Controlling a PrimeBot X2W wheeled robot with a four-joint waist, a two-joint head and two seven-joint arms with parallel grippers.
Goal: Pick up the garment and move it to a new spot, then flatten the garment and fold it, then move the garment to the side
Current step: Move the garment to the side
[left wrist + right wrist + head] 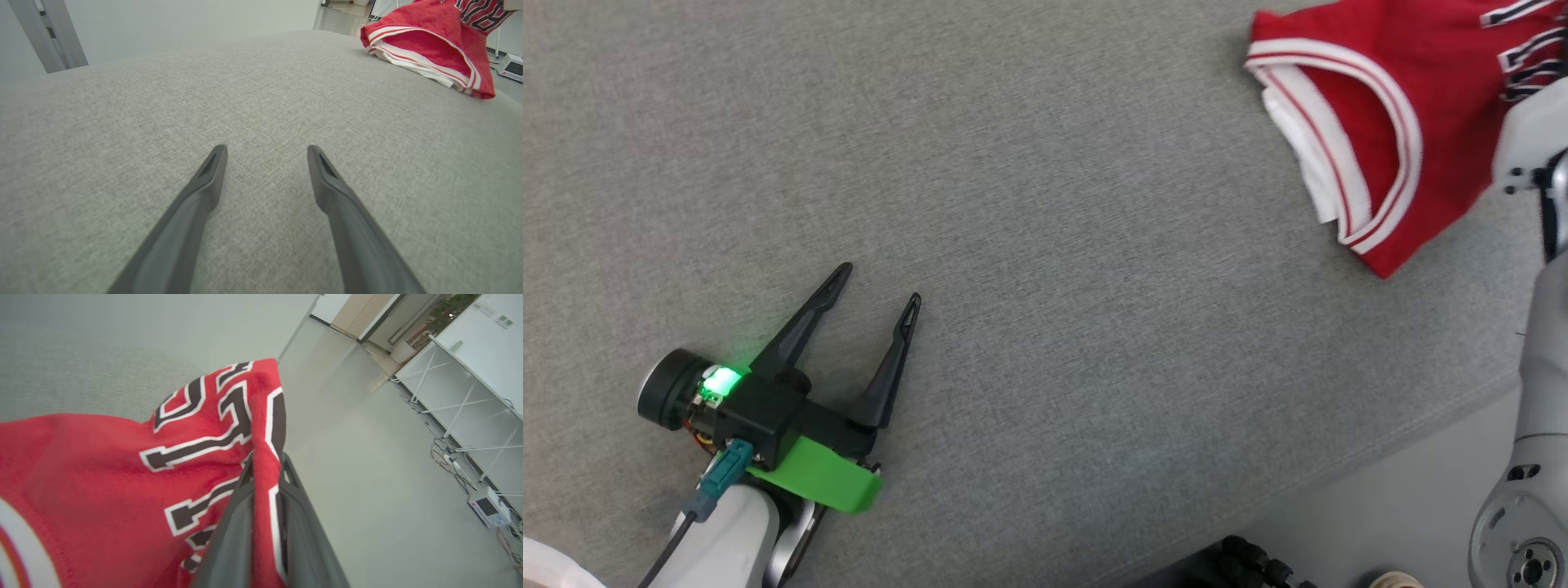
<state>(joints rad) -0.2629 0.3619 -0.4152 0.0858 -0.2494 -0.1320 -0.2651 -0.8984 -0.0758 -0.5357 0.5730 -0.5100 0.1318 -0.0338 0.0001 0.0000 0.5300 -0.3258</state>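
I'm pinching red white-trimmed jersey (pixel 1380 106) in right gripper (pixel 267 461) fingers; left gripper (pixel 880 283) fingers gaping empty. Pickup seemingly starting; flattening, folding, sidelining remaining.

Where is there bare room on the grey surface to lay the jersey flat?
Free: the broad middle of the grey fabric surface, between the open left claw at lower left and the red jersey at upper right, plus the upper left. Crowded: the right end, where the right claw grips the jersey near the surface's edge.
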